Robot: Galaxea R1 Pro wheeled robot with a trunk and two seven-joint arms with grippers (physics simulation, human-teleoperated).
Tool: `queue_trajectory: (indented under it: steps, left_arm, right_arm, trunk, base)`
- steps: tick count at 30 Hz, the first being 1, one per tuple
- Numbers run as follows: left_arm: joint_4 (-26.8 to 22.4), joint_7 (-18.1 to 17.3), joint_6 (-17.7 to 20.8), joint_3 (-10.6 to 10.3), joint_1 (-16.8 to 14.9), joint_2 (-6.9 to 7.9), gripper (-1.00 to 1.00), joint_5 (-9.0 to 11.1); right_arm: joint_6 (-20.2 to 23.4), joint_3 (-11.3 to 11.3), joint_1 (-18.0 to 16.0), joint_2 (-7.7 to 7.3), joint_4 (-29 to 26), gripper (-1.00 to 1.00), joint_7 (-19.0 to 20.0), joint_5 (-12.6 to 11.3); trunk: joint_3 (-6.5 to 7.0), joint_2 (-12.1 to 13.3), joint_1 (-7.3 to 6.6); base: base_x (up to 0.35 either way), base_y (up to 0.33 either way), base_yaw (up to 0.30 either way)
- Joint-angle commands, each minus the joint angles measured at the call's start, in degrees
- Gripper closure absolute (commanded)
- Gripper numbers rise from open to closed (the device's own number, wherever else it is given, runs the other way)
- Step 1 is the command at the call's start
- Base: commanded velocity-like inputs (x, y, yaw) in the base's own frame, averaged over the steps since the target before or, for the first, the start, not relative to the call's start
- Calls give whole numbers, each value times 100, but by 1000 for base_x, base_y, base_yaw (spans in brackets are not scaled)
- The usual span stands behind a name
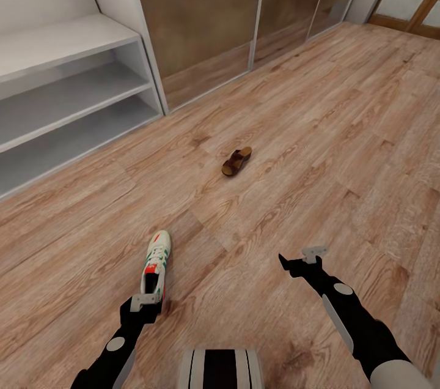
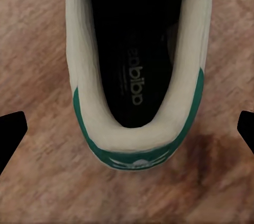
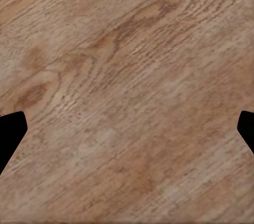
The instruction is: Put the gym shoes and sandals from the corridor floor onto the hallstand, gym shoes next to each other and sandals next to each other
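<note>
The task is standing at an early stage: the shelves of the hallstand [image 1: 67, 101] are showing bare in the part that is visible, while one gym shoe [image 1: 156, 263] and one sandal [image 1: 236, 161] are lying on the corridor floor [image 1: 318, 132], well apart from each other and from the rack. The left gripper [image 2: 127, 131] is hovering directly above the heel opening of the gym shoe, its fingers spread wide to either side of the heel and gripping nothing. The right gripper [image 3: 127, 134] is hanging over bare planks, likewise spread wide and empty, its arm reaching forward on the robot's right.
</note>
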Motion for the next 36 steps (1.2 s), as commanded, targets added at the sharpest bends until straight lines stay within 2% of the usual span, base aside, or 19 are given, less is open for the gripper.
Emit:
queue_trajectory:
  steps: [1, 5, 23, 36]
  left_arm:
    - [3, 8, -21, 32, -3, -6, -100, -61]
    - [3, 8, -21, 32, -3, -5, -100, -61]
    - [3, 8, -21, 27, -3, -1, -100, -63]
    - [3, 8, -21, 27, -3, 5, -100, -67]
  right_arm:
    - [32, 12, -1, -6, -8, -100, 3, -60]
    - [32, 12, -1, -6, -8, -100, 3, -60]
    - [26, 18, 0, -6, -6, -100, 3, -55]
    - [24, 18, 7, -6, -8, -100, 3, -52]
  trunk:
    - [-26, -3, 1]
    - [-115, -8, 12]
    - [-115, -8, 12]
    - [-115, -8, 12]
  base:
    - [0, 0, 0]
    - [0, 0, 0]
    - [1, 0, 0]
    - [72, 0, 0]
